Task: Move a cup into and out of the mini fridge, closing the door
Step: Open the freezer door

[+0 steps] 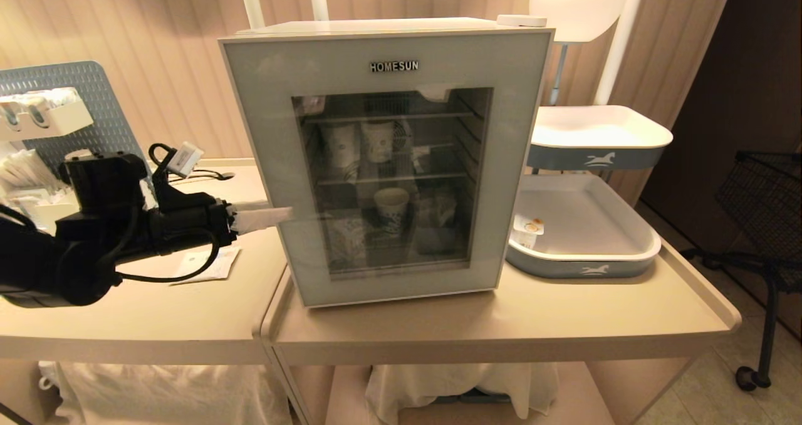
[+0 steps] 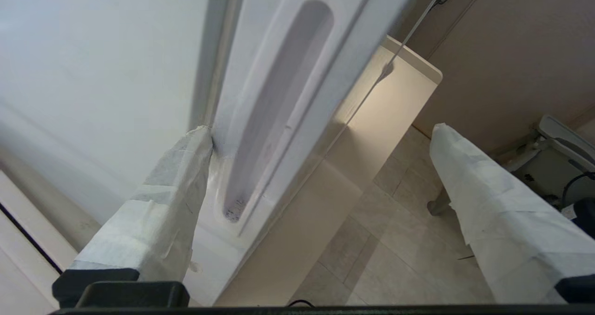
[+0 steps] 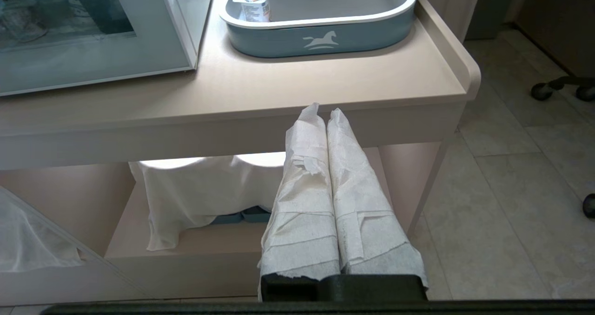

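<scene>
Beige counters carry the mini fridge, its door shut; my left gripper gapes empty at the door's recessed side handle, while the cup, light, thin-walled, best pinched below its rim, waits in the tray.

Beige table under mini fridge and tray.

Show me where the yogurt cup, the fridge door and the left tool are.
yogurt cup [image 1: 527, 231]: head view, on its sealed top, in the lower grey-blue tray.
fridge door [image 1: 388, 61]: head view, on the upper frame by the HOMESUN lettering.
left tool [image 1: 266, 217]: head view, on the wrapped fingers at the door's edge.
</scene>
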Controlling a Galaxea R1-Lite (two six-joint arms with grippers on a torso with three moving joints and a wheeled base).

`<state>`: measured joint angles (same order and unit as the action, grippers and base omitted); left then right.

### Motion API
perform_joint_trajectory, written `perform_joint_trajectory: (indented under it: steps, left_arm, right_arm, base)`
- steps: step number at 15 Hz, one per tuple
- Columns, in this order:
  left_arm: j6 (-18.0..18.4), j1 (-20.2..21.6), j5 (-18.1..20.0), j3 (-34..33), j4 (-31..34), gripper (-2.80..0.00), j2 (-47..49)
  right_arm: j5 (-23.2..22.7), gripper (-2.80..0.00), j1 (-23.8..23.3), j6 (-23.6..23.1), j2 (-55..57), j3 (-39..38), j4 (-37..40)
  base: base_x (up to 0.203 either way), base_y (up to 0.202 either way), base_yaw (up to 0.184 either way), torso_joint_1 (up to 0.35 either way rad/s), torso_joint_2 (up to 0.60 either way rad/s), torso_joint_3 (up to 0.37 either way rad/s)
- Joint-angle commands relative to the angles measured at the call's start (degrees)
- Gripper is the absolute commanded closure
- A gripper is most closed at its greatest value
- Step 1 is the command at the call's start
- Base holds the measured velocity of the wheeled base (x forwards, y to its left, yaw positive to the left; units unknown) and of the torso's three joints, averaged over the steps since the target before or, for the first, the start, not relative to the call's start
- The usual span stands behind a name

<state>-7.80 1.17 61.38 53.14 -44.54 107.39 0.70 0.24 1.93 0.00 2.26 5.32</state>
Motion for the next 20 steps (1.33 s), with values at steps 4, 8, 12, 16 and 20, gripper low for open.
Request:
perform_joint_trajectory:
  steps: [4,8,12,16,20]
  left_arm:
    - [-0.3,-0.65,2.6,-2.31,-0.47,-2.8,-0.97]
    - [-0.28,-0.4,5.53,-5.26,-0.55,-2.8,-4.1]
    - [-0.22,-0.21,5.55,-9.15,-0.6,-2.8,-8.39]
    - [-0.2,-0.19,6.67,-17.09,-0.6,-2.8,-17.41]
    - [-0.4,5.15,6.89,-22.66,-0.64,0.0,-22.34]
  right_arm:
    - [0.01,0.0,0.02,0.1,0.09,-0.01,0.05]
    - [0.01,0.0,0.02,0.09,0.09,0.03,0.05]
    - [0.01,0.0,0.02,0.1,0.09,0.03,0.05]
    - [0.01,0.0,0.02,0.1,0.09,0.03,0.05]
    - [0.01,0.0,0.02,0.1,0.09,0.02,0.05]
  base:
    - [0.0,0.0,0.0,0.0,0.0,0.0]
    - [0.0,0.0,0.0,0.0,0.0,0.0]
    - [0.0,0.0,0.0,0.0,0.0,0.0]
    - [0.0,0.0,0.0,0.0,0.0,0.0]
    - [0.0,0.0,0.0,0.0,0.0,0.0]
